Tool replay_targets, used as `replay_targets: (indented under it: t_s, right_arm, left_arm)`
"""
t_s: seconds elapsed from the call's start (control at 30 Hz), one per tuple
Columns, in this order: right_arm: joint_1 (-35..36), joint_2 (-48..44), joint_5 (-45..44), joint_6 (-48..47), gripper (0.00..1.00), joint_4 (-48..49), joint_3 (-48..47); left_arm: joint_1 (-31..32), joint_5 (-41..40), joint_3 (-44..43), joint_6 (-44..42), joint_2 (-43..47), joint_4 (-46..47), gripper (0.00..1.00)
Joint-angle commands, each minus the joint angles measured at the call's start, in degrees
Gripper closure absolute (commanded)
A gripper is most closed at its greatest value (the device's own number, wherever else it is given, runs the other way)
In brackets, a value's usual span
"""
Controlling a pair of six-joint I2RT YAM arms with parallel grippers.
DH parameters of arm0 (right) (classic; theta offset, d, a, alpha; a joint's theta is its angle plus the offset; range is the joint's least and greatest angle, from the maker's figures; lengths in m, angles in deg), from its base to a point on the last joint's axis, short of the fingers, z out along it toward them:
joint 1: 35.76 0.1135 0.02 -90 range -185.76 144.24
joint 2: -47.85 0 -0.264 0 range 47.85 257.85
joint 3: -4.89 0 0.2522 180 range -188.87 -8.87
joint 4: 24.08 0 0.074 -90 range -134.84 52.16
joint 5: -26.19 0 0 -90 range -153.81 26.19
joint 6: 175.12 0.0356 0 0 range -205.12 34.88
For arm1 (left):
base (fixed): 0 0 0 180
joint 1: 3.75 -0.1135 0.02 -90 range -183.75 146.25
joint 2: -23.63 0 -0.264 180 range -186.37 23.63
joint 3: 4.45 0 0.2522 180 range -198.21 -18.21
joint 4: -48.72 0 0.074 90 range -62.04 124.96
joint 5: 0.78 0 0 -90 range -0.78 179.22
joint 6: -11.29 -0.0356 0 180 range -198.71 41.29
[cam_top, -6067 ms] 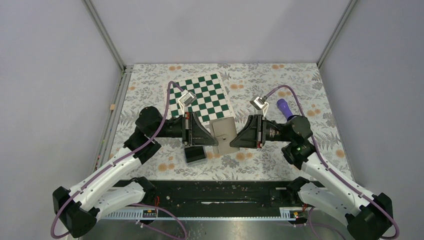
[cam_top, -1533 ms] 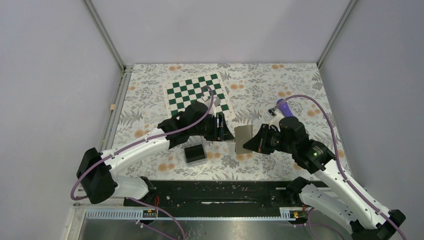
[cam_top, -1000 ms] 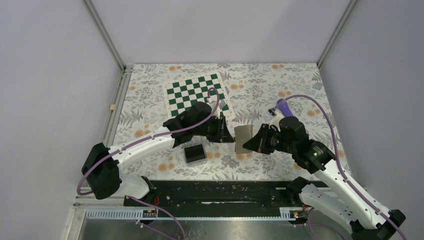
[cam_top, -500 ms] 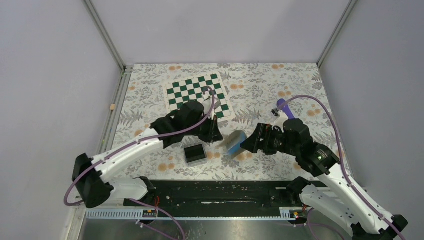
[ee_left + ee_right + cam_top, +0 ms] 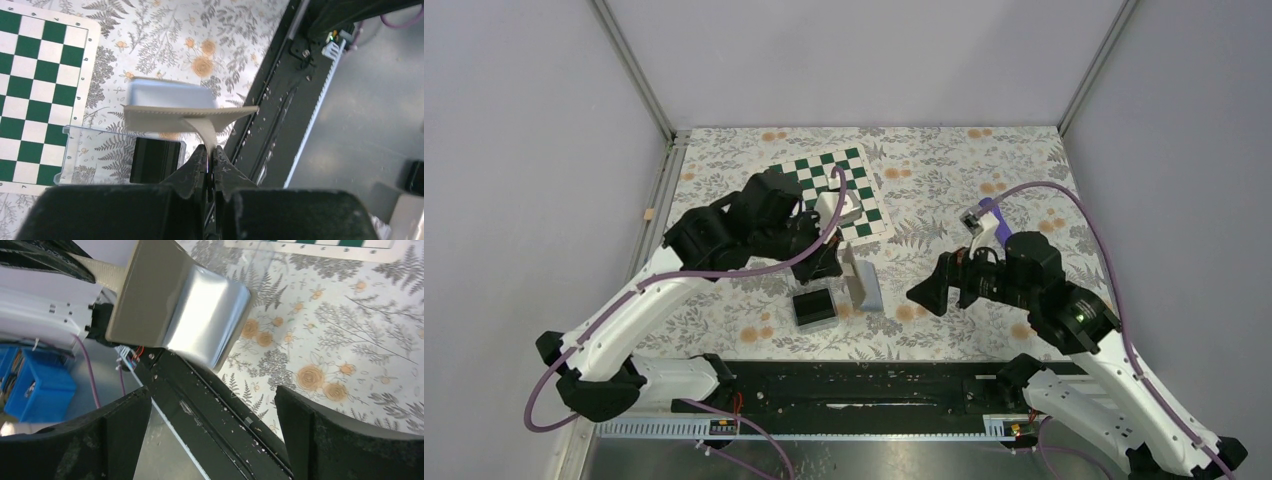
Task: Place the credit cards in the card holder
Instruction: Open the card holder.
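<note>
The taupe wallet [image 5: 862,285] is being pinched by its strap in the left jaws; the right jaws are being held wide.

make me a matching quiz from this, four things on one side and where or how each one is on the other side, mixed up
Things:
1 wallet
2 right gripper
3 clear plastic box
4 checkered mat

States:
a open, holding nothing
b flat on the far part of the table
c hanging by its strap from the shut left gripper
d on the table, a black card inside

Pairs: 1-c; 2-a; 3-d; 4-b
</note>
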Motion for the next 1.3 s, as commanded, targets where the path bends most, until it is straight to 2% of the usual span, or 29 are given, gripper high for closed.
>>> replay_targets:
  t_s: [0.0,0.2,0.33,0.6,0.83,1.0,1.13,1.27]
  right_arm:
    - [0.58,3.48,10.46,-4.64,0.01,6.42,-2.42]
    - [1.72,6.20,15.10,-6.47,0.01,10.52,-4.44]
    - [4.11,7.73,16.90,-6.43,0.00,13.48,-4.72]
    - [10.44,11.68,13.07,-8.96,0.01,16.30,-5.39]
    - [10.86,10.75,15.51,-11.06,0.00,25.96,-3.01]
    - [10.86,6.85,16.31,-18.03,0.01,31.62,1.61]
    - [10.85,5.52,18.82,-22.61,0.01,31.94,2.64]
    - [10.82,7.93,21.62,-28.16,0.01,30.26,0.64]
  left_arm:
    - [-0.10,8.60,-8.14,-4.93,-3.54,-10.79,1.00]
    - [-0.04,19.40,-10.79,-3.99,-7.17,-14.76,1.00]
    - [0.50,20.85,-11.28,-4.30,-7.48,-14.73,1.00]
    - [0.84,24.21,-12.41,-5.98,-5.89,-14.49,1.00]
    - [0.91,23.16,-12.23,-6.42,-4.20,-14.48,1.00]
    - [0.88,21.40,-12.16,-10.22,-1.28,-13.94,1.00]
    - [0.86,22.06,-11.98,-13.16,0.69,-13.64,1.00]
    - [0.93,22.48,-11.35,-16.99,2.58,-13.65,1.00]
